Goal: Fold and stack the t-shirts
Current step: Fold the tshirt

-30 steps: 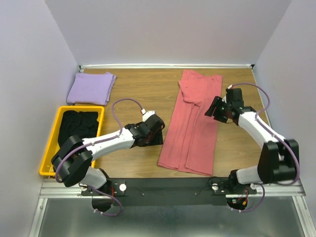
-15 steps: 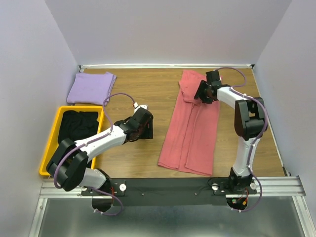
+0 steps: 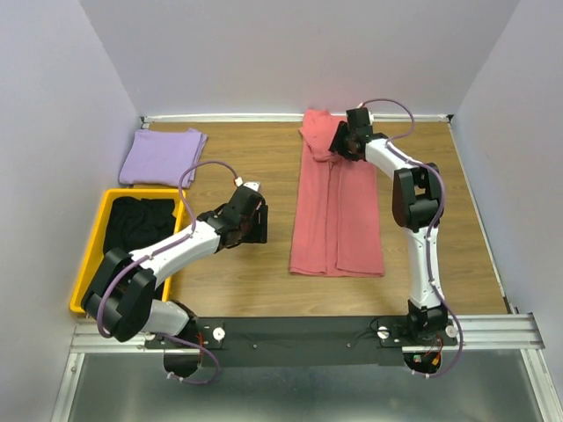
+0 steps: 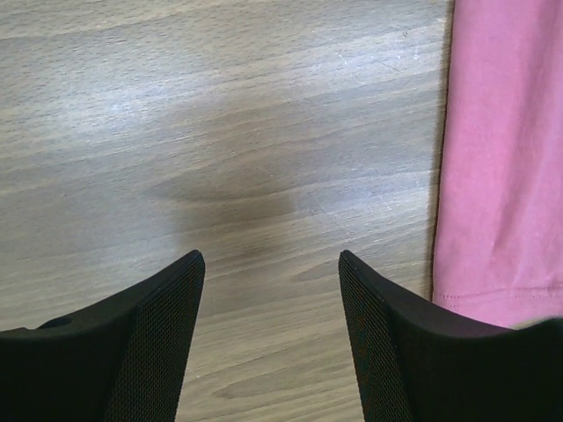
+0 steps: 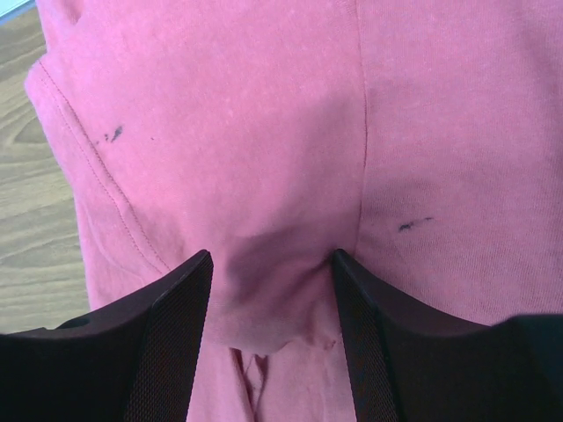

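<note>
R gripper [image 5: 271,260] open at far end, pink tee [image 3: 339,220].

Colour check on my rig. Salmon-pink shirt [image 3: 337,211]: plain, no print, w/ a few small dark flecks in the right wrist view. Lavender shirt [image 3: 161,156]: plain purple. Black shirts [image 3: 138,224]: plain. Bin [image 3: 91,255]: solid yellow. Table [image 3: 237,167]: mid-brown wood grain, paler streaks. My left gripper [image 4: 269,259] & right gripper [image 5: 271,255]: black, fine mesh pattern on fingers. My arms [image 3: 189,246]: black w/ white sections. Cables [image 3: 189,176]: purple. Walls [image 3: 290,53]: pale grey-lilac.
</note>
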`<state>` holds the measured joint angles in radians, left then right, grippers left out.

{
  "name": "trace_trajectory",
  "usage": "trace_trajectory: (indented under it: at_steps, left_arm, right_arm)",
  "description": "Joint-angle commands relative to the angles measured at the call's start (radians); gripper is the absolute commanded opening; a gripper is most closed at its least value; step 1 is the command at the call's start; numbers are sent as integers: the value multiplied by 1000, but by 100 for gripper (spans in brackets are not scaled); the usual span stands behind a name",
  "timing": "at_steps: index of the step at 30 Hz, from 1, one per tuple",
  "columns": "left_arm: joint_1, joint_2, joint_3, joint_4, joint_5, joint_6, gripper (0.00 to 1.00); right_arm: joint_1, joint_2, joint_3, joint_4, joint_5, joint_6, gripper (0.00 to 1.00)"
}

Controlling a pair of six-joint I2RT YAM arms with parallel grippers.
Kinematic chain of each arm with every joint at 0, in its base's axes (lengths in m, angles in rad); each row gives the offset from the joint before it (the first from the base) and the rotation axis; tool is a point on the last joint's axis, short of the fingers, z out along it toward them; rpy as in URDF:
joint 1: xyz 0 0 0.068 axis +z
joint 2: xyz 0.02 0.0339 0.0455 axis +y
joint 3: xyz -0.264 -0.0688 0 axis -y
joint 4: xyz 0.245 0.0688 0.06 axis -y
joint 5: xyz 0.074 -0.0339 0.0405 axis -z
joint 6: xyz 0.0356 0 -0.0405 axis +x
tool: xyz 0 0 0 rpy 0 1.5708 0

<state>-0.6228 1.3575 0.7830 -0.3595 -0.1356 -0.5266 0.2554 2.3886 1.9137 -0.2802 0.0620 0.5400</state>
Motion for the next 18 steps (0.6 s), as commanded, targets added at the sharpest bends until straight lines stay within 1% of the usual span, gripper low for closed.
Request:
trace_trajectory:
  at_steps: [1, 2, 3, 4, 5, 6, 7, 8, 9, 10, 11, 12, 13, 14, 15, 16, 17, 18]
  left_arm:
    - [5, -6, -4, 22, 45, 17, 71]
    - [5, -5, 2, 22, 56, 16, 72]
    - [5, -3, 2, 22, 59, 14, 73]
    - [3, -6, 4, 22, 62, 10, 74]
    - [2, -8, 5, 21, 70, 7, 74]
    - [0, -11, 5, 17, 71, 1, 75]
    - [-3, -14, 4, 14, 79, -19, 75]
    - [-12, -18, 2, 11, 82, -29, 76]
    - [-20, -27, -1, 10, 85, -39, 76]
    - [-28, -34, -5, 10, 85, -50, 77]
    - [-38, -40, -13, 5, 80, -62, 77]
    - [-49, -44, -17, 4, 79, -88, 77]
    - [-72, -50, -21, 2, 77, -99, 78]
    - [-84, -52, -28, 1, 77, -110, 78]
    - [-100, -52, -30, 1, 77, -122, 78]
    - [-129, -46, -30, -4, 74, -142, 78]
    - [-140, -38, -30, -9, 67, -151, 79]
    - [-150, -34, -30, -12, 67, -171, 79]
  right_arm:
    - [16, 6, 44, -74, -24, -9, 65]
    - [18, -23, 21, -76, -25, -9, 66]
    - [18, -57, -2, -76, -22, -11, 69]
    - [19, -144, -34, -76, -16, -18, 70]
    - [19, -188, -69, -77, -8, -24, 71]
    - [18, -245, -167, -77, 10, -32, 73]
    - [18, -347, -220, -86, 24, -43, 74]
    - [18, -411, -273, -96, 53, -44, 75]
    - [19, -466, -401, -108, 65, -46, 75]
    - [18, -517, -459, -123, 76, -41, 75]
    - [18, -579, -528, -161, 79, -34, 75]
    - [18, -676, -583, -186, 81, -26, 75]
    - [18, -725, -632, -218, 81, -19, 75]
    - [18, -771, -739, -281, 79, -12, 75]
    - [18, -813, -786, -309, 64, -8, 75]
    - [18, -904, -839, -338, 53, 1, 75]
    - [19, -946, -925, -391, 38, 8, 75]
    - [21, -1032, -971, -419, 15, 12, 75]
